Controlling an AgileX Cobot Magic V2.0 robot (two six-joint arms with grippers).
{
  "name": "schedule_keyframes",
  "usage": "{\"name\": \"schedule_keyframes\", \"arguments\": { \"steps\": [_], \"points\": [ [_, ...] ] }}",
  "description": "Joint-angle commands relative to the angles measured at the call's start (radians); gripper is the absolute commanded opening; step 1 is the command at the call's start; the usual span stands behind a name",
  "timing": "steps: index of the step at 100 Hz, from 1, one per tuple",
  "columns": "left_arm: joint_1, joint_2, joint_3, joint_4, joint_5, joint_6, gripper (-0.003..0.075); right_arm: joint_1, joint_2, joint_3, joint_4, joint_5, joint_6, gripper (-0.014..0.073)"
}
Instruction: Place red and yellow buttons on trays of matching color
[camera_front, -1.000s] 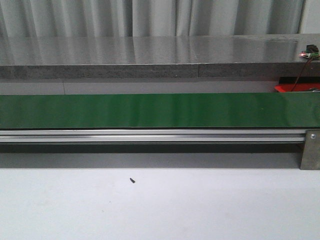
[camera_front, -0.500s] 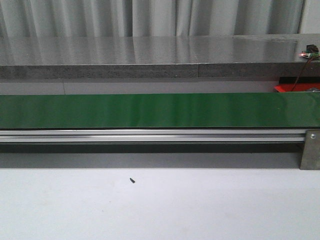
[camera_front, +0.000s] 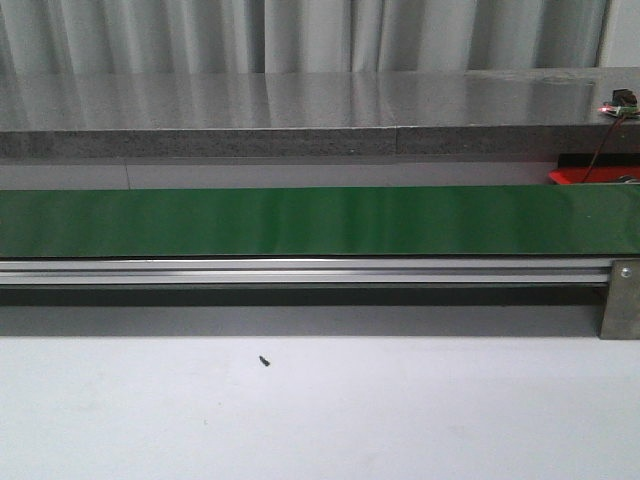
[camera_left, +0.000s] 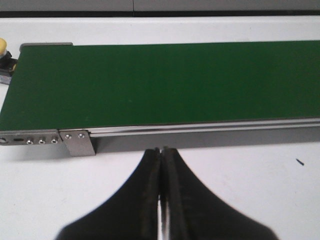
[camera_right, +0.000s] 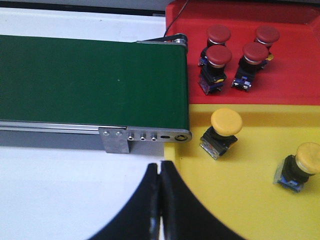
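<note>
Nothing has changed in the front view over the last second: the green belt (camera_front: 320, 222) lies bare from end to end, the little dark speck (camera_front: 264, 361) sits at the same spot on the white desk (camera_front: 400, 420), and neither arm shows there. That stillness suggests a waiting spell, or that the sorting is near its end, since no button is on the belt to be picked. The left hand (camera_left: 161, 155) is pressed fully closed and holds nothing; it hovers over the desk just short of the belt's near rail, with the bare belt ahead of it and only a bit of something yellow (camera_left: 2, 46) peeping in beyond the belt's far corner, too cut off to name. The right hand (camera_right: 160, 170) is likewise closed tight and empty, poised at the edge of the yellow tray (camera_right: 250, 200). Ahead of it and off to one side lie two yellow buttons (camera_right: 225, 125) on that tray, and farther ahead four red buttons (camera_right: 218, 62) rest on the red tray (camera_right: 300, 75), which adjoins the belt's end. Every button on the trays already sits on its matching colour, so the next move probably depends on a fresh button arriving.
</note>
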Motion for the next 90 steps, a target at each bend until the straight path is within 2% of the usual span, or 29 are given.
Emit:
{"name": "schedule_keyframes", "arguments": {
  "steps": [1, 23, 54, 77, 84, 90],
  "points": [
    [0.014, 0.010, -0.030, -0.020, -0.103, -0.031, -0.0020, -0.001, -0.001, -0.026, -0.001, -0.069, 0.001, -0.0067],
    [0.126, 0.095, -0.075, -0.020, -0.114, -0.033, -0.0020, -0.001, -0.001, -0.026, -0.001, -0.069, 0.001, -0.0067],
    [0.358, 0.323, -0.245, -0.040, -0.114, -0.033, -0.0020, -0.001, -0.001, -0.026, -0.001, -0.069, 0.001, -0.0067],
    [0.443, 0.507, -0.400, -0.044, -0.112, -0.033, -0.0014, -0.001, -0.001, -0.026, -0.001, -0.069, 0.001, -0.0067],
    [0.458, 0.570, -0.454, -0.043, -0.093, -0.032, 0.0031, -0.001, -0.001, -0.026, -0.001, -0.069, 0.001, -0.0067],
    [0.465, 0.626, -0.502, -0.043, -0.078, -0.029, 0.0118, -0.001, -0.001, -0.026, -0.001, -0.069, 0.001, -0.0067]
  ]
}}
